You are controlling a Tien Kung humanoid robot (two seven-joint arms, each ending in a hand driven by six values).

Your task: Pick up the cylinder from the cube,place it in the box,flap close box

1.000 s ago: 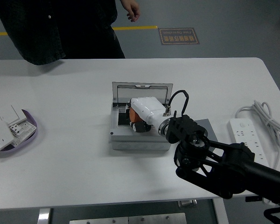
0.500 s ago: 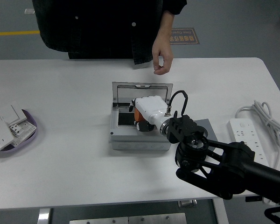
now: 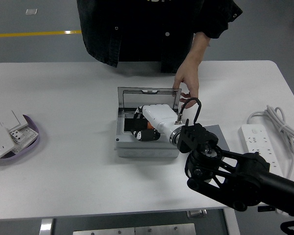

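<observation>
A grey metal box [image 3: 147, 148] stands open at the table's middle, its lid [image 3: 148, 97] raised at the back. My right hand [image 3: 140, 132], white with dark fingers, reaches into the box from the right. Its fingers have opened around an orange cylinder [image 3: 150, 126], which is mostly hidden under the palm. A grey cube [image 3: 215, 131] lies just right of the box, partly hidden behind my black forearm. A person stands at the far side, and one of the person's hands [image 3: 187, 84] touches the lid's right corner. My left arm is out of view.
A purple tray [image 3: 30, 138] with white socket plates [image 3: 5, 132] sits at the left edge. A white power strip [image 3: 257, 141] with its coiled cable [image 3: 280, 122] lies at the right. My right arm crosses the table's front right.
The person has stepped to the right along the far side and lowered a hand onto the lid's right corner. My right hand has sunk slightly deeper into the box.
</observation>
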